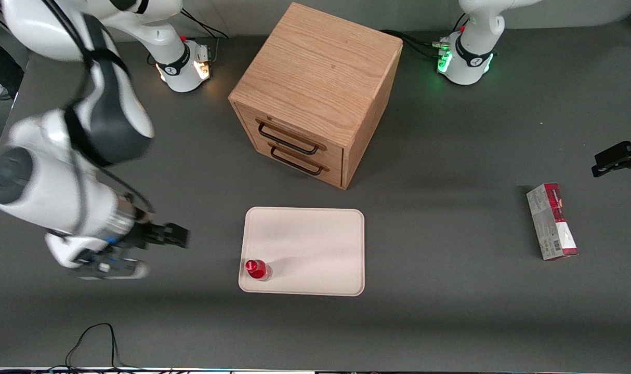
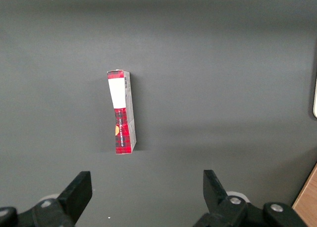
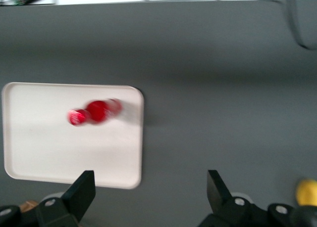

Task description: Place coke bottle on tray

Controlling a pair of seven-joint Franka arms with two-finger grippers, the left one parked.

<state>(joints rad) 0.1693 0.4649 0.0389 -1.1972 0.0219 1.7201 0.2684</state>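
Note:
The coke bottle (image 1: 257, 269), small with a red cap and red body, stands upright on the cream tray (image 1: 315, 244), in the tray's corner nearest the front camera at the working arm's end. It also shows in the right wrist view (image 3: 96, 112), on the tray (image 3: 49, 153). My gripper (image 1: 178, 236) is open and empty, raised above the bare table beside the tray, apart from the bottle. In the right wrist view its fingers (image 3: 85, 191) stand wide apart.
A wooden drawer cabinet (image 1: 315, 93) with two dark handles stands farther from the front camera than the tray. A red-and-grey carton (image 1: 552, 221) lies toward the parked arm's end of the table. A yellow lump (image 3: 307, 191) shows in the right wrist view.

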